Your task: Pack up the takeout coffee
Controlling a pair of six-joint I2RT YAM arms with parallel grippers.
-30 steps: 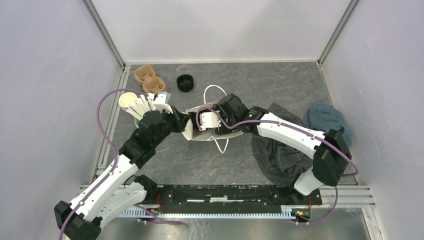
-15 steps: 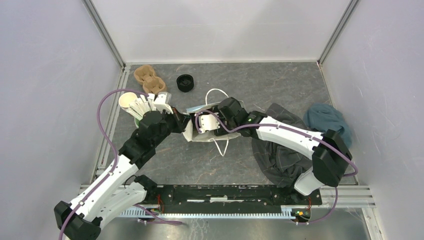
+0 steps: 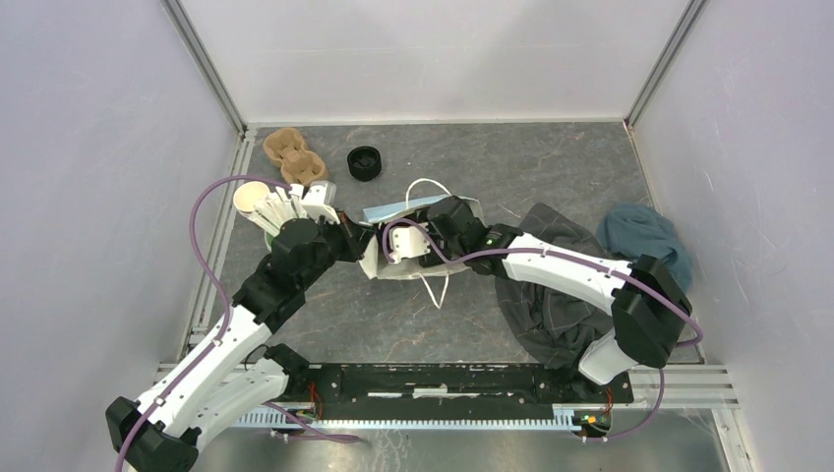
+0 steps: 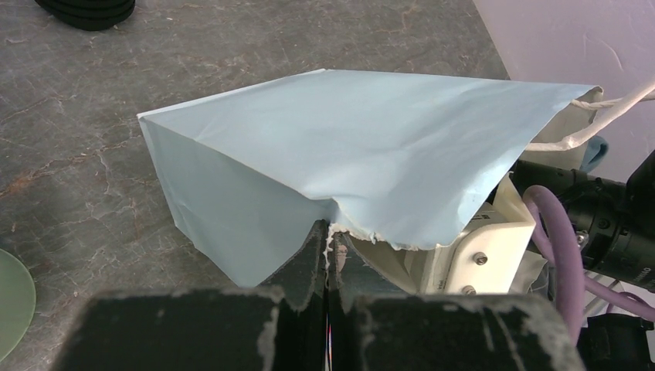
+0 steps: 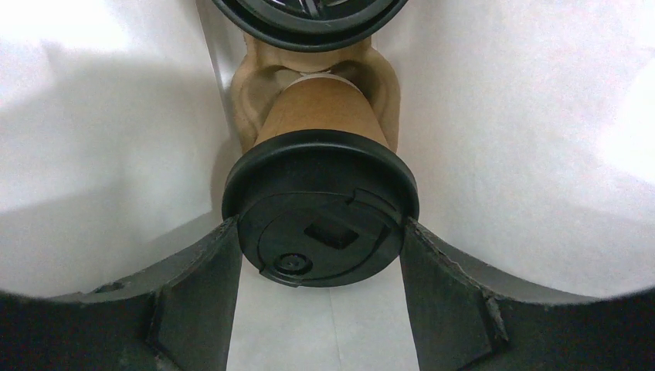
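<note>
A light blue paper bag (image 3: 418,207) with white cord handles stands mid-table. My left gripper (image 4: 330,247) is shut on the torn rim of the bag (image 4: 347,139), holding its mouth up. My right gripper (image 5: 320,226) reaches inside the bag, its fingertips hidden in the top view. It is shut on the black sip lid of a brown paper coffee cup (image 5: 320,108). This cup sits in a pulp carrier (image 5: 251,93). A second cup's black lid (image 5: 309,19) shows just beyond it, cut off by the frame's top edge.
At the back left are an empty pulp carrier (image 3: 295,157) and a stack of black lids (image 3: 365,162). A green cup of white sticks (image 3: 258,205) stands by my left wrist. A dark grey cloth (image 3: 551,295) and a blue cloth (image 3: 644,236) lie at the right.
My right arm has shifted only slightly in the bag, and the bag's blue far side now shows above it. The left arm has held still.
</note>
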